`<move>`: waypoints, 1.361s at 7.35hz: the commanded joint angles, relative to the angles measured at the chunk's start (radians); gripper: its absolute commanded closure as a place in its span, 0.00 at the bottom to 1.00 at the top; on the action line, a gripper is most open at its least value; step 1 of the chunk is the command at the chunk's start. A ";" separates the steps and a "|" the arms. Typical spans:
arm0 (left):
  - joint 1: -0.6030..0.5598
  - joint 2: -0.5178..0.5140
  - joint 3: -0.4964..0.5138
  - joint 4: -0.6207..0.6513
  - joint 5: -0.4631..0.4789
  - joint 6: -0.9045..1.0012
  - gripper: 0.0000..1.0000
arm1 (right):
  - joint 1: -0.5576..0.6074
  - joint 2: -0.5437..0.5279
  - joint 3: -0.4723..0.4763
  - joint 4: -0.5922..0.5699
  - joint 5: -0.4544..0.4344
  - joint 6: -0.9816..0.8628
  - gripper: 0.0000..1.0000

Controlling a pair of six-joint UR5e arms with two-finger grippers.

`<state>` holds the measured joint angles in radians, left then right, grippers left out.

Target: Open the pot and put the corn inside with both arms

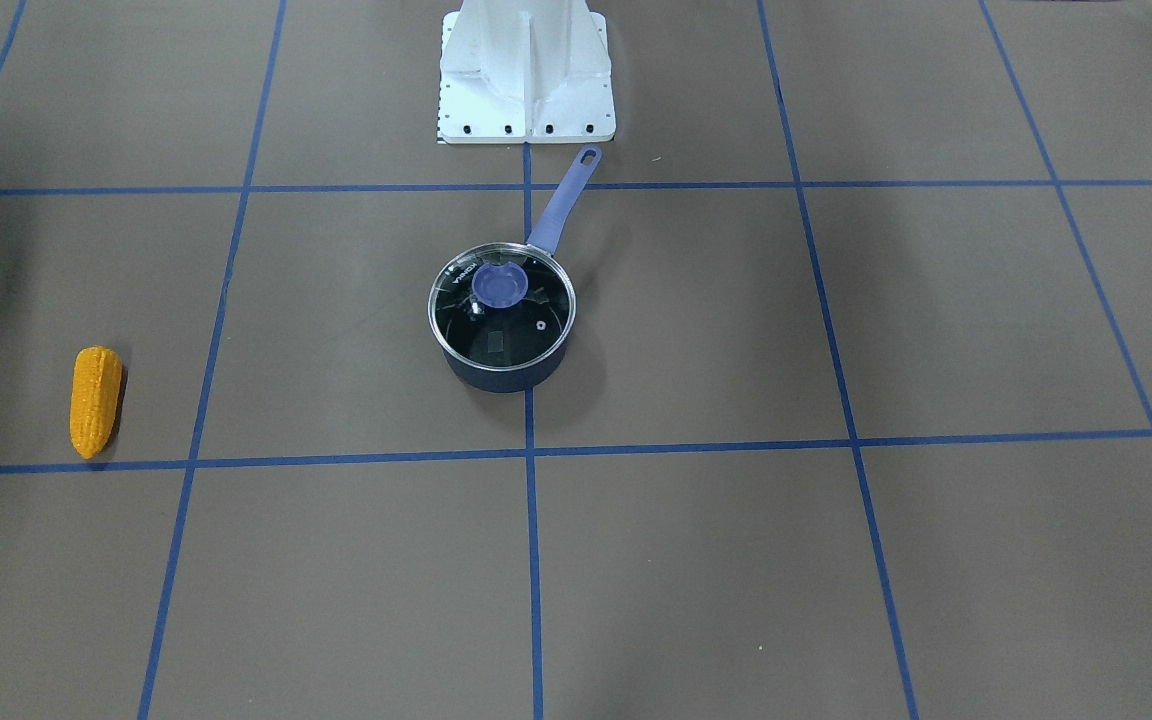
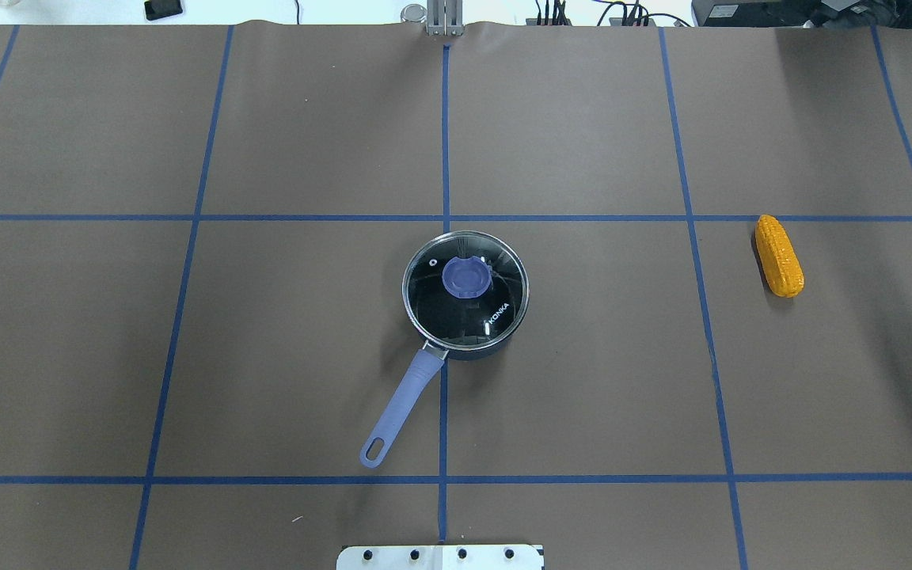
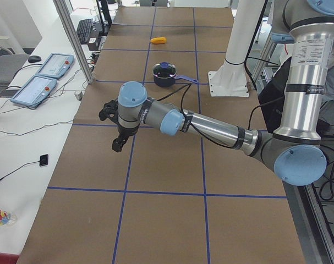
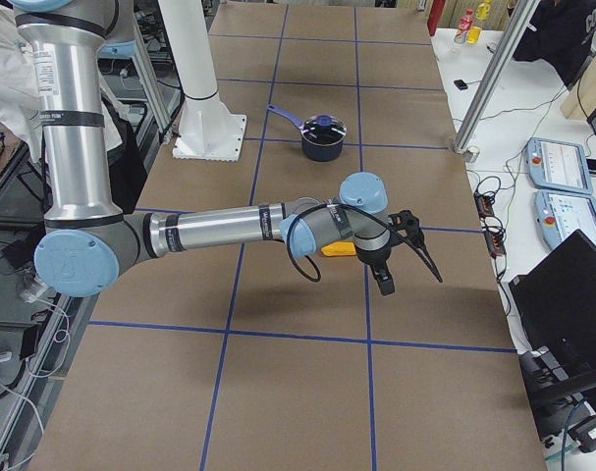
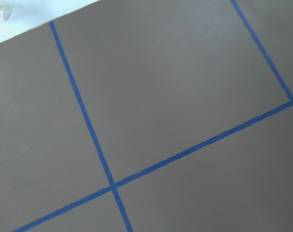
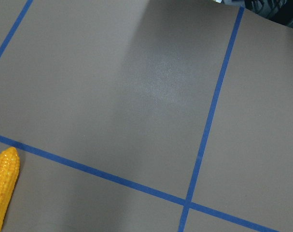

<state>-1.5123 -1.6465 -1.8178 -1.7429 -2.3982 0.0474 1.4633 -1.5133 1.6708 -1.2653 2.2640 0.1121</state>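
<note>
The L gripper (image 3: 113, 131) and the R gripper (image 4: 406, 271) are both spread open. The L arm (image 3: 211, 126) is stretched out high over the table (image 2: 266, 356) toward its left end, well apart from the pot (image 1: 506, 378). The R arm (image 4: 209, 231) is stretched out likewise toward the right end. The corn (image 2: 778, 256) is partly hidden behind its wrist in the right side view.

The corn is laid flat on the table, right of the pot & well apart from it. Its tapered end is pointed away from the robot, just beside a blue tape line (image 2: 820, 218). The pot is set near the table's centre, on the mid tape line, w/ its glass lid (image 2: 495, 305) on and the purple knob (image 2: 466, 277) on top. Its purple handle (image 2: 402, 404) is pointed toward the robot & slightly left, near the white base plate (image 1: 526, 110).
</note>
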 commanded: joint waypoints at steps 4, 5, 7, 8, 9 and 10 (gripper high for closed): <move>0.529 -0.244 -0.101 0.064 0.242 -0.840 0.02 | -0.049 0.012 0.003 0.003 0.000 0.089 0.00; 0.629 -0.383 -0.100 0.232 0.301 -0.900 0.02 | -0.053 0.011 0.000 0.003 -0.001 0.089 0.00; 0.765 -0.554 -0.087 0.407 0.395 -1.036 0.01 | -0.054 0.011 0.001 0.001 0.000 0.089 0.00; 0.800 -0.613 -0.054 0.407 0.399 -1.088 0.01 | -0.054 0.011 0.000 0.003 0.000 0.089 0.00; 0.851 -0.712 0.040 0.405 0.443 -1.144 0.01 | -0.055 0.010 0.000 0.001 0.000 0.090 0.00; 0.903 -0.793 0.131 0.398 0.486 -1.182 0.01 | -0.055 0.011 0.000 0.001 0.000 0.092 0.00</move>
<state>-0.6756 -2.3311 -1.7931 -1.3433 -1.9631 -1.0751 1.4088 -1.5024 1.6707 -1.2636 2.2641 0.2023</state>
